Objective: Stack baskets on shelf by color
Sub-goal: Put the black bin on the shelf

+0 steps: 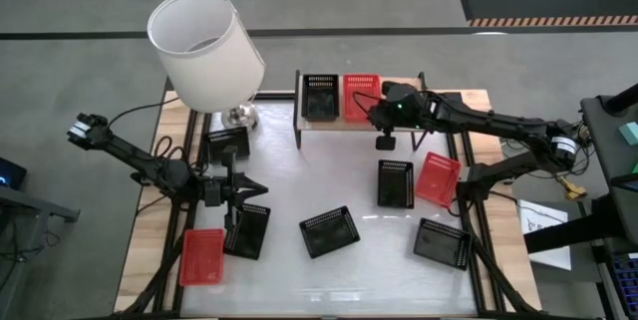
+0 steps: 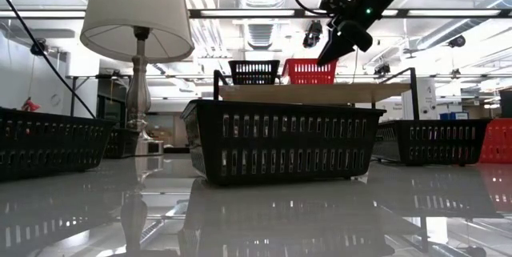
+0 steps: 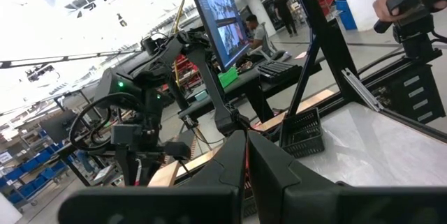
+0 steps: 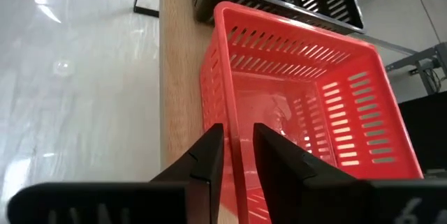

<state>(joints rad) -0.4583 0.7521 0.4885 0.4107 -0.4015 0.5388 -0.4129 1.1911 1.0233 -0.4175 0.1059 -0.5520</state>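
Observation:
The shelf [image 1: 399,126] stands at the table's far edge. On its board a black basket [image 1: 319,98] and a red basket [image 1: 361,96] rest side by side on their bottoms. My right gripper [image 1: 382,113] is at the red basket's near right corner, part open around its wall [image 4: 237,147]. The low view shows it tipped down over that basket [image 2: 304,71]. My left gripper [image 1: 261,190] hovers shut and empty over the table's left part, just beyond a black basket [image 1: 247,230]. More baskets lie on the table: black ones [image 1: 329,230], [image 1: 395,182], [image 1: 443,242], [image 1: 227,143], and red ones [image 1: 202,256], [image 1: 438,178]. My right gripper has the red basket's near wall [image 4: 234,123] between its two fingers, close to the right corner, one finger inside the basket and one outside over the board. The fingers slant down from above and from the table's right. The basket sits upright with its bottom on the shelf board.
A lamp with a white shade [image 1: 206,49] stands at the far left corner, beside the shelf's left end. The shelf board has bare wood [image 1: 454,101] to the right of the red basket. Black frame rails run along the table's right side [image 1: 478,220].

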